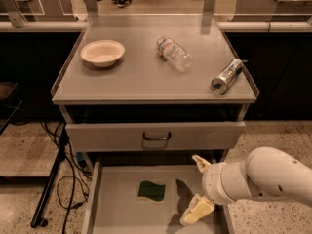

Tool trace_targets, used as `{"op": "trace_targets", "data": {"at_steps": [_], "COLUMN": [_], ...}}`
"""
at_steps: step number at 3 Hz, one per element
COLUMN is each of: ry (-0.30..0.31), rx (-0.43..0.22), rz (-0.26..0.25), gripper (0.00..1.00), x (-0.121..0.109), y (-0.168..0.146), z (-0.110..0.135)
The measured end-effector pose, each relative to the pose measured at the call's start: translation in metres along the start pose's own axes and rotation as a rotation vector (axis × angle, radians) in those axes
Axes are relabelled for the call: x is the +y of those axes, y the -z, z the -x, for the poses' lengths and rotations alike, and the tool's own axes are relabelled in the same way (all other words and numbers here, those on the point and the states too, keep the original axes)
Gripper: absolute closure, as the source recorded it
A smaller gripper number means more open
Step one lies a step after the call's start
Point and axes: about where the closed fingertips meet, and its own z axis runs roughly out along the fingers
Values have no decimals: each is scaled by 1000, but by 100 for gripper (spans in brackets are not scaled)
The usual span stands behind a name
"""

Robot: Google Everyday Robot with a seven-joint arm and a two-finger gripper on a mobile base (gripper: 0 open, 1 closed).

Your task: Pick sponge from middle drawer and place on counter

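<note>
Green sponge (151, 191) flat on drawer (115, 213) floor, just left of end effector (191, 190), not touching. Long axis seems left-right. End effector empty, fingers spread near-far, low over drawer's right part. Likely next: shift left, descend.

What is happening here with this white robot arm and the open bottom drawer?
A white robot arm reaches into the pulled-out wide grey metal middle drawer. Its gripper, open, hangs over the drawer's right part, beside the small dark green sponge and not touching it. The sponge lies flat on the drawer floor, not yet picked. The flat grey metal counter above holds a pale bowl, a clear plastic bottle and a silver can, both lying down.
</note>
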Motion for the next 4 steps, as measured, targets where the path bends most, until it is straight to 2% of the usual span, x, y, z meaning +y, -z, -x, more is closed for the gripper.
{"op": "trace_targets", "data": {"at_steps": [1,2,3,4], "ry": [-35,-35,-34,-23], "rx": [-19,-19,-22,-11], "rz": [15,15,33,66], "gripper": [0,0,0,0], "x": [-12,-12,-12,-13], "y": [-40,-40,-70,-125], "z": [-20,-20,-26,-35]}}
